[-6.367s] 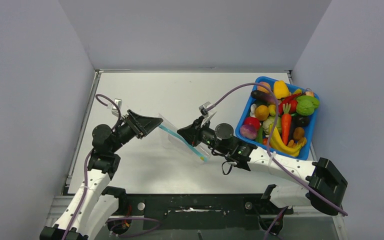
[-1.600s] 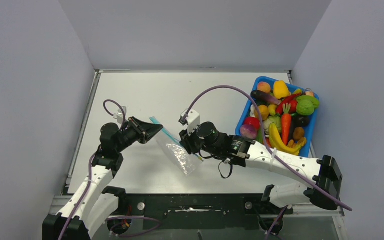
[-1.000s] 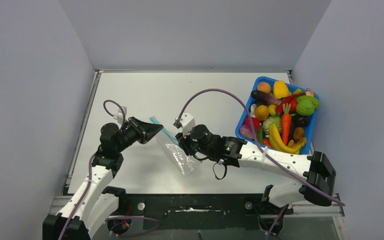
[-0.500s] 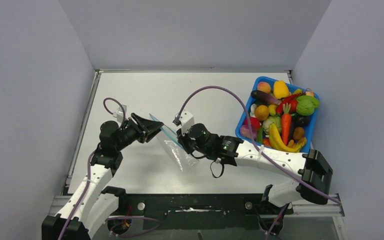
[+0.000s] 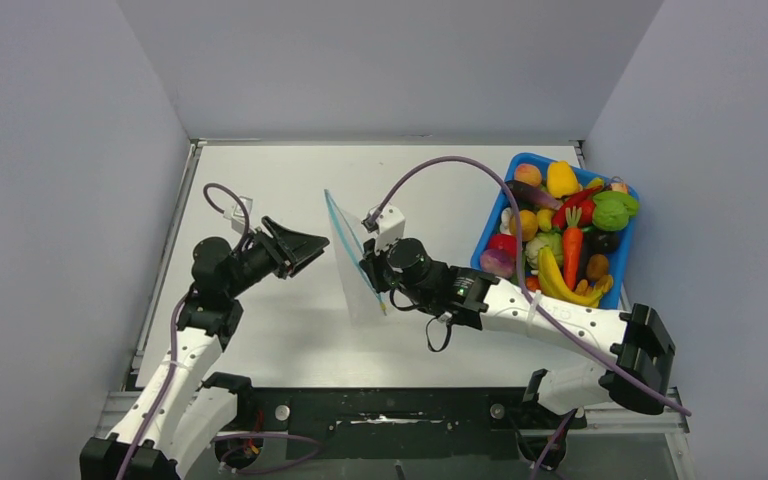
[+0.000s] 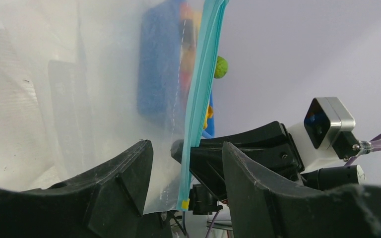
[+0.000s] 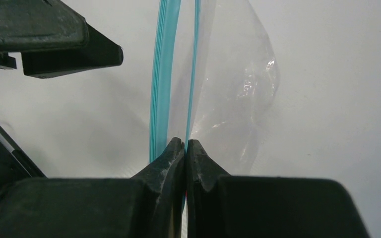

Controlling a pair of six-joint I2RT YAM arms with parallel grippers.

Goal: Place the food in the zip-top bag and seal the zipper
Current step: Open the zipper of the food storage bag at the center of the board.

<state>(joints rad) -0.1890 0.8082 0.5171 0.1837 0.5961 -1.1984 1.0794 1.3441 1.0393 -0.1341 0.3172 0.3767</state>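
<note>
While right gripper (image 5: 368,275) jaws pinch crinkly clear plastic zip-top bag (image 5: 350,262) over white tabletop (image 5: 280,180), left gripper (image 5: 317,250) jaws spread beside; grey walls (image 5: 390,60) enclose.

Soft, even light falls from above in the overhead view; the white table (image 5: 260,200) is bright but not blown out, and the arms cast only faint, blurred shadows on it. The walls carry a cool lavender tint. In the left wrist view the zip-top bag (image 6: 104,99) sits very close to the lens — its film looks hazy, and the blue bin (image 6: 158,59) behind it smears into a soft patch. In the right wrist view white glare flecks the bag's crinkles, while the right pincer (image 7: 185,144) is dark and shows little detail.
</note>
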